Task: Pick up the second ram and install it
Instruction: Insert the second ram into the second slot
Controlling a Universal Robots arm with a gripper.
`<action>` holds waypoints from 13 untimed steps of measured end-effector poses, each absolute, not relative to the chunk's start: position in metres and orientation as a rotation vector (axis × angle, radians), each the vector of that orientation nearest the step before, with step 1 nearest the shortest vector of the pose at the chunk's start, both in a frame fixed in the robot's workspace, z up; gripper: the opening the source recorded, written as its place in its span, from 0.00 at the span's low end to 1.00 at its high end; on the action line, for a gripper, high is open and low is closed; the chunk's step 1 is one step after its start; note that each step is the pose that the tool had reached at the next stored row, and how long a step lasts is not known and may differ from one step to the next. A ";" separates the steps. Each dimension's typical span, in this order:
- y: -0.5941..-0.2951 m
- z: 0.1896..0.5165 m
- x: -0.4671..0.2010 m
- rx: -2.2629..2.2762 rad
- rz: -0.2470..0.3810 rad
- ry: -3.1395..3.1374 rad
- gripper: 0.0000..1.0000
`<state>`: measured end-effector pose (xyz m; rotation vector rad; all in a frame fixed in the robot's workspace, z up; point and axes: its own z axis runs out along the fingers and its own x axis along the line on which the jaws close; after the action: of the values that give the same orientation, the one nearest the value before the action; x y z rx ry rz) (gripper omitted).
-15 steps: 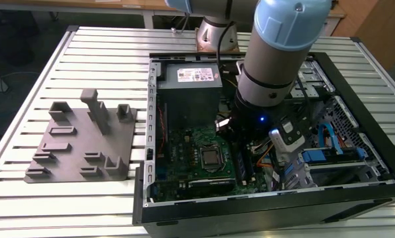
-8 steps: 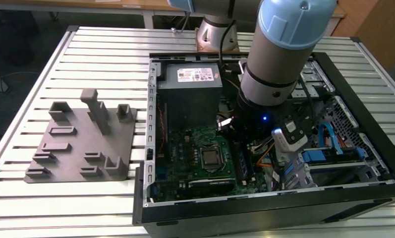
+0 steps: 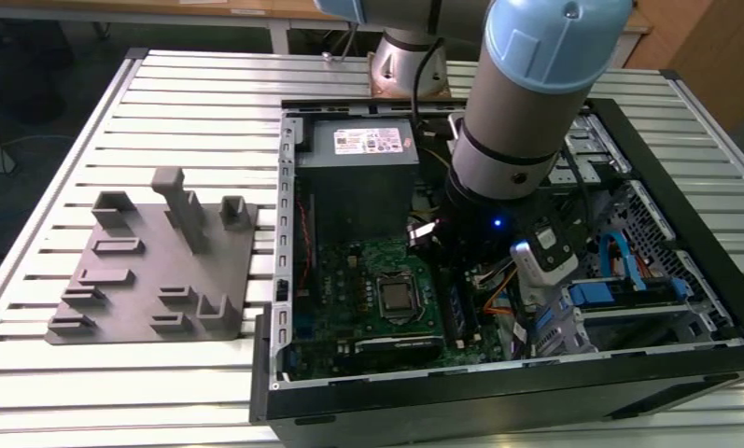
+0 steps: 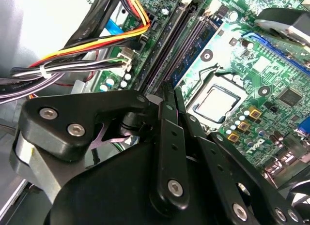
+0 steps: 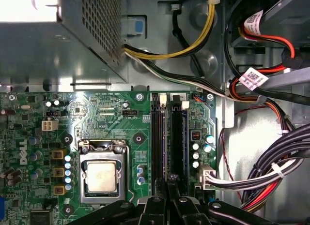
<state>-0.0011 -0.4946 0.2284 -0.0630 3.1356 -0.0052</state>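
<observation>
On the exterior view's left, a grey fixture (image 3: 154, 271) is sitting on the bench (image 3: 48, 373). Right of it, the tool (image 5: 168, 184) is hovering with fingers drawn together over the motherboard (image 5: 97, 113) slots, where the second ram (image 5: 177, 142) is sitting.

Slatted table (image 3: 160, 103) (case (image 3: 497, 401), fixture (image 3: 147, 280)).

The arm's big sleeve (image 3: 521, 103) blocks the case's middle in the exterior view, hiding part of the motherboard (image 3: 372, 271). In both wrist views the gripper (image 5: 167, 186) linkage covers the near ends of the memory slots (image 5: 167, 138); whether a ram stick sits between its fingertips cannot be told.
</observation>
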 end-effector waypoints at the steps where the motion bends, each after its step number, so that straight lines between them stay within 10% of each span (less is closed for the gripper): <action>1: -0.495 0.228 -0.001 -0.065 -0.005 3.135 0.13; 13: -0.493 0.228 -0.001 -0.067 -0.005 3.135 0.13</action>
<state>-0.0012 -0.4934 0.2282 -0.0666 3.1354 -0.0051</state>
